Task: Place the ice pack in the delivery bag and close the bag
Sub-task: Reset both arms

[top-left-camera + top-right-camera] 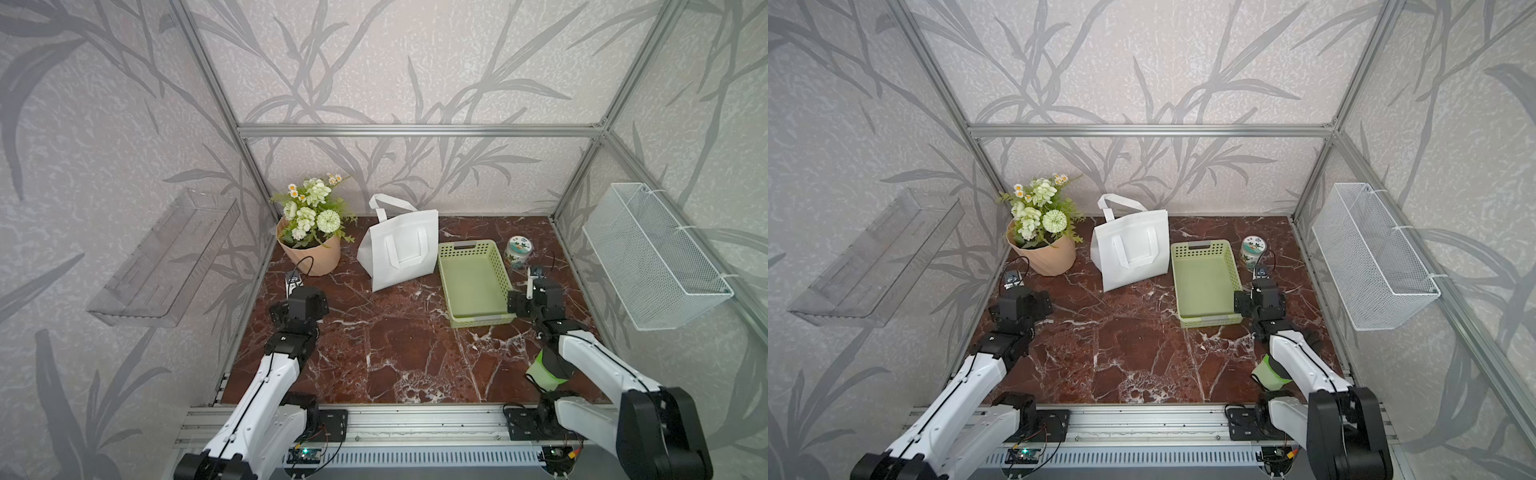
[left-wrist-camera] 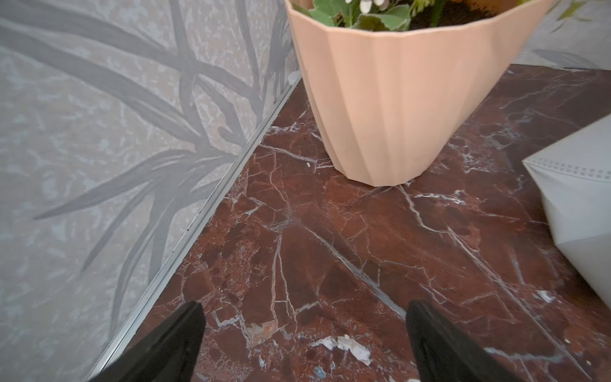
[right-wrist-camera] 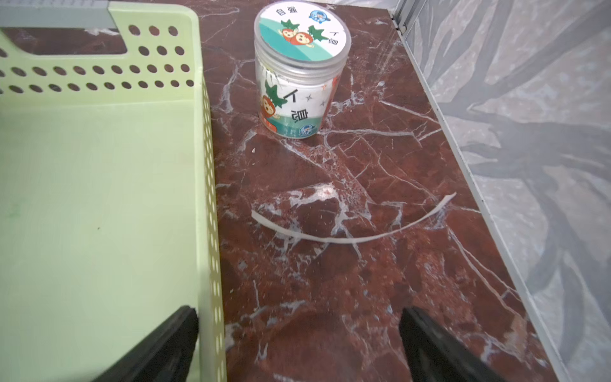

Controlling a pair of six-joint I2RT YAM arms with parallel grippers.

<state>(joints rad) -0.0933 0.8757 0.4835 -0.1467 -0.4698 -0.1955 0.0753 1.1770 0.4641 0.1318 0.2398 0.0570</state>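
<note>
The delivery bag (image 1: pixel 401 249) (image 1: pixel 1131 249) stands upright at the back middle of the marble table, white, one loop handle lying on its front and one raised behind; a lower corner of the bag (image 2: pixel 578 205) shows in the left wrist view. No ice pack shows in any view. My left gripper (image 2: pixel 304 307) is open over bare marble, facing the flower pot. My right gripper (image 3: pixel 299 312) is open astride the green basket's right wall (image 3: pixel 205 165), nothing between its fingers. A pale green object (image 1: pixel 542 368) lies partly under my right forearm; I cannot tell what it is.
A peach flower pot (image 1: pixel 309 253) (image 2: pixel 390 99) stands back left, beside the bag. The green basket (image 1: pixel 500 270) holds nothing. A printed jar (image 1: pixel 517 249) (image 3: pixel 299 76) stands right of it, with a thin white strip (image 3: pixel 350 238) on the marble. A wire basket (image 1: pixel 652 257) and a clear shelf (image 1: pixel 166 257) hang on the side walls.
</note>
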